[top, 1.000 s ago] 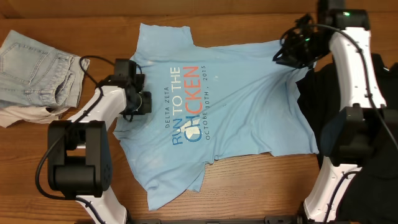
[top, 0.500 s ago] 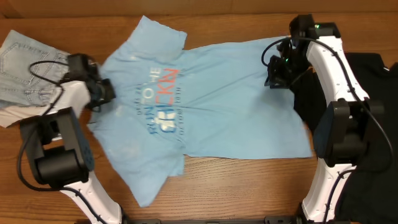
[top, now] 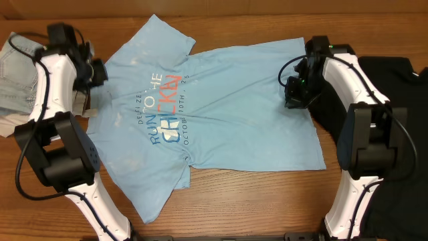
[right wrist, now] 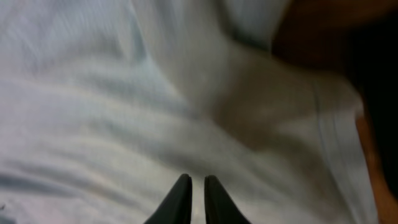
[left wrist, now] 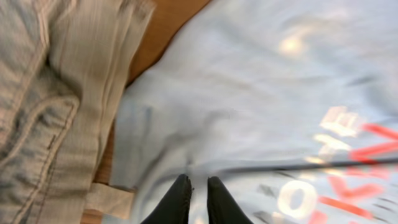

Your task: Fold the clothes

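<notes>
The sky-blue T-shirt (top: 221,114) printed "RUN TO THE CHICKEN" lies spread across the table, print up. My left gripper (top: 93,71) is at the shirt's left edge, beside the pale denim piece (top: 17,63). In the left wrist view its fingers (left wrist: 199,185) are slightly open above the blue fabric (left wrist: 249,93). My right gripper (top: 294,90) is at the shirt's right part. In the right wrist view its fingers (right wrist: 193,183) are just above the blue fabric (right wrist: 124,124). A black T-shirt (top: 394,100) lies at the right.
The denim piece (left wrist: 37,93) is bunched at the far left over an off-white piece (top: 10,124). The black T-shirt (right wrist: 379,62) lies partly under the blue shirt's right edge. Bare wood table (top: 254,201) shows along the front.
The blue shirt has been dragged left across the table. My left gripper moved up and left to the denim piece, and my right gripper moved down and toward the front.
</notes>
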`<state>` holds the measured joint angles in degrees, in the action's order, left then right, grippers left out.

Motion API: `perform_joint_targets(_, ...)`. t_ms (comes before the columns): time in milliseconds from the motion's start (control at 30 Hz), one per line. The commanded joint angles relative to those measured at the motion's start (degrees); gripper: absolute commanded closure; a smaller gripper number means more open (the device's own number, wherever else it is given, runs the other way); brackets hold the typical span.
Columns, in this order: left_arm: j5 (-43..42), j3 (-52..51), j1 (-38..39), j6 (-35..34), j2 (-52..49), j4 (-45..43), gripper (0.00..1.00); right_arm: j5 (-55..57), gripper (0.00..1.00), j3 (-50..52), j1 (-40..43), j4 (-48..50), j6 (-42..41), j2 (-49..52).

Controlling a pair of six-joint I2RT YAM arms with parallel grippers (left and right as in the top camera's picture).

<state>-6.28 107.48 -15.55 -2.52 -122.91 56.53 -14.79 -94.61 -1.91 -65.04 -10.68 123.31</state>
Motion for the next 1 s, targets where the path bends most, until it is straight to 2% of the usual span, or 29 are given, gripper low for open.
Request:
perform_joint_targets(0,-6.3,6.9,1.8,1.6,0.3,4.8,0.84,0.6,0.91,4.5,-0.3,7.7,-0.8,0.0)
perform_joint_targets(133,-6.8,6.0,4.6,4.1,0.0,6.5,0.79,7.1,0.91,11.1,0.7,18.2,-9.6,0.1)
perform_joint_targets(233,-6.9,3.5,7.1,5.2,0.0,9.3,0.79,8.6,0.90,14.3,2.3,21.5,-12.1,0.1)
perform_joint_targets(300,-6.6,3.1,8.5,6.1,0.0,12.7,0.84,8.4,0.85,14.6,3.5,21.4,-12.0,0.1)
perform_joint_targets(400,-5.2,3.3,9.6,5.9,0.2,15.5,0.84,2.5,0.70,13.1,4.9,19.6,-7.2,-0.6)
perform_joint_targets(567,-5.4,2.9,9.6,2.5,0.4,16.9,0.83,-4.3,0.65,9.1,5.0,16.2,-2.6,-4.3)
perform_joint_targets(667,-5.8,0.6,10.4,2.3,0.4,12.9,0.95,-4.4,0.64,8.0,4.4,15.6,-2.6,-8.0)
perform_joint_targets(900,-4.2,-11.1,13.3,2.1,0.4,-3.5,0.96,-5.3,0.61,7.9,3.7,13.4,-2.6,-16.8)
perform_joint_targets(967,-2.0,-15.8,13.4,-1.5,0.4,-10.9,0.96,-5.5,0.61,7.9,3.7,10.9,-2.6,-17.2)
